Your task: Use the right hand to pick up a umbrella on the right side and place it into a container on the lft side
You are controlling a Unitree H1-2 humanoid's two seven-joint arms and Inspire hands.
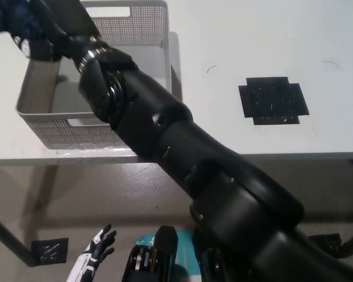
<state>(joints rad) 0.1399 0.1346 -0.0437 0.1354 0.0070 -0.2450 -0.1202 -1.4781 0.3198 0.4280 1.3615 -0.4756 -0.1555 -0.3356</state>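
Observation:
My black right arm reaches from the bottom right across the table to the upper left. Its hand (pixel 62 26) is over the left part of the grey perforated basket (pixel 142 24) and is shut on a dark blue folded umbrella (pixel 9 16), which sticks out to the left past the picture's edge. The arm hides most of the basket's inside and its front right corner. My white left hand (pixel 98 254) rests low at the bottom left, below the table, with its fingers apart.
A black square patch (pixel 273 100) lies on the white table (pixel 223 35) to the right of the basket. The table's front edge runs across the middle of the picture. Another black patch (pixel 48 251) lies on the floor at the lower left.

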